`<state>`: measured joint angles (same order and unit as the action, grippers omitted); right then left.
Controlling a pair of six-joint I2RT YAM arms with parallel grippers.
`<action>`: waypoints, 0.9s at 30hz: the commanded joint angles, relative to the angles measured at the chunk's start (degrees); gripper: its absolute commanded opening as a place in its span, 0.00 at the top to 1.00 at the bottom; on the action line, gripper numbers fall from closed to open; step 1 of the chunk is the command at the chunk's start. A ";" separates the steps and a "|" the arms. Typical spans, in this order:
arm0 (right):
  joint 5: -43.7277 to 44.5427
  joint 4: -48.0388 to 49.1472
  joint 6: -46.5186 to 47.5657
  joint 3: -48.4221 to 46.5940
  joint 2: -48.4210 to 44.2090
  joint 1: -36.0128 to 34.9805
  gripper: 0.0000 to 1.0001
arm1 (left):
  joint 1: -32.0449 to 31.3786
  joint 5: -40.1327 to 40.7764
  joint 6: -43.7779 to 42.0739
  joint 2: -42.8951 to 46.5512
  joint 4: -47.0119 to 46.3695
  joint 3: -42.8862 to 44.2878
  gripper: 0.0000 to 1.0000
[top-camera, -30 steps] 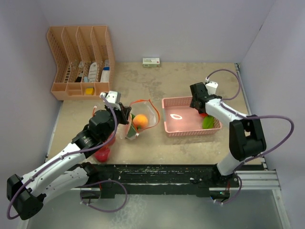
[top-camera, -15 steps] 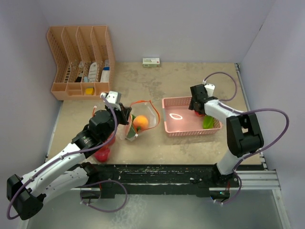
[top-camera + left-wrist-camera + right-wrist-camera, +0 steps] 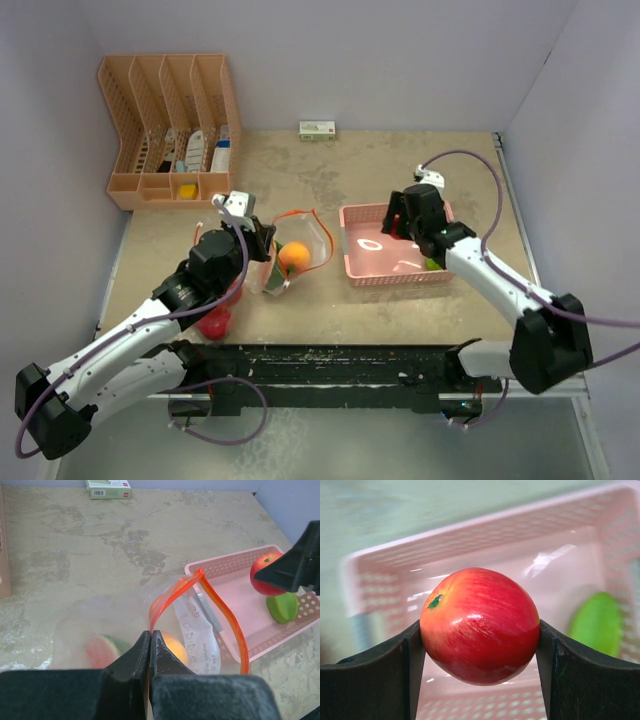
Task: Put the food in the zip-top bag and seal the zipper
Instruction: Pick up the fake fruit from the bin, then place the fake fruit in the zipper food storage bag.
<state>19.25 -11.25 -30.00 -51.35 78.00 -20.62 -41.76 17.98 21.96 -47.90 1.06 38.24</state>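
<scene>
The right gripper (image 3: 479, 647) is clamped on a red apple (image 3: 480, 625), one finger against each side, over the 12 o'clock end of the pink basket (image 3: 395, 281). A green piece (image 3: 597, 625) lies in the basket's 4 o'clock corner. The left gripper (image 3: 150, 642) is clenched on the orange-zippered rim of the zip-top bag (image 3: 200, 630), which stands open at 9 o'clock of the basket and contains a peach-orange fruit (image 3: 293, 255) and a green-rinded slice (image 3: 107, 647). A second apple (image 3: 213, 323) rests on the table (image 3: 330, 180) at 7 o'clock of the bag.

White arms (image 3: 120, 345) carry black joints (image 3: 545, 345) and looping purple cables (image 3: 462, 153).
</scene>
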 commanded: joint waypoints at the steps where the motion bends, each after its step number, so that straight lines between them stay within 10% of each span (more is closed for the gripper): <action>1: -8.38 4.64 2.00 -2.24 -8.63 -9.37 0.75 | -0.17 0.96 0.10 -0.41 -1.56 1.46 1.00; 5: -24.78 16.20 -0.79 -1.39 -11.13 -12.42 0.77 | -0.23 1.04 0.32 -0.53 -1.41 1.65 1.00; 17: -34.90 29.48 -4.28 -5.05 -1.58 -22.05 0.71 | -0.17 -0.08 1.42 -2.14 -2.89 1.84 1.00; 27: -27.68 23.82 -1.76 -11.12 4.62 -25.54 0.19 | -0.17 -1.06 1.67 -2.88 -4.19 2.36 1.00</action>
<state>-11.42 12.64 -33.26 -57.84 81.67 -45.71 -41.76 17.93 22.96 -50.98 0.32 38.24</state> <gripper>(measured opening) 0.773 0.007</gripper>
